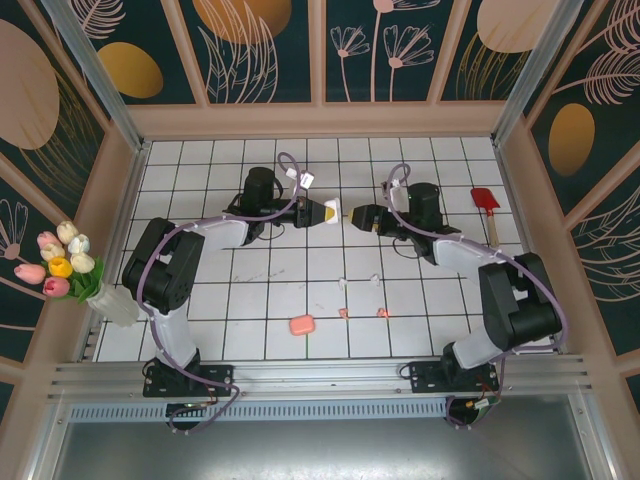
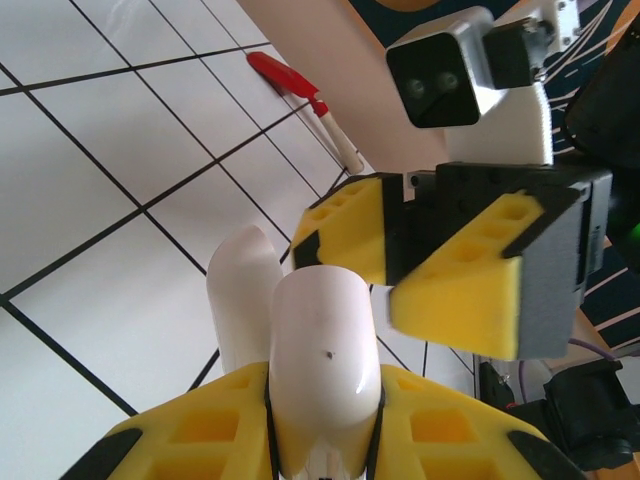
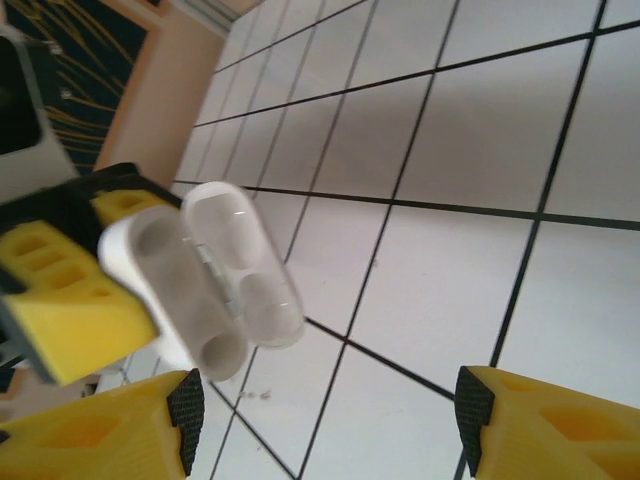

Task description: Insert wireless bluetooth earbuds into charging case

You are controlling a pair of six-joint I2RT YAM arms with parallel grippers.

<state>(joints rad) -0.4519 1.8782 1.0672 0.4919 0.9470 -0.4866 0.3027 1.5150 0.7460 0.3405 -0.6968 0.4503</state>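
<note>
Four earbuds lie loose on the tiles in the lower middle of the top view, two white earbuds [image 1: 377,279] above two pink earbuds [image 1: 343,313], so none is seated yet. A pink case [image 1: 301,325] rests to their left, untouched.

What looks done is the preparation. The left gripper [image 1: 328,212] is clamped on the white charging case [image 2: 325,370], holding it off the table at the centre of the top view with its lid swung back. The right gripper [image 1: 355,215] faces it nose to nose, its jaws apart with nothing between them. By my reading, every pick and every insertion is left to do.

The right wrist view looks straight into the white charging case [image 3: 210,280] at left of frame and shows both wells bare, which the overhead camera is too far away to tell. The left wrist view shows the case from its smooth outer back, low in the frame, with a red spatula [image 2: 300,90] at the top. The top view alone places the earbuds relative to both arms.
</note>
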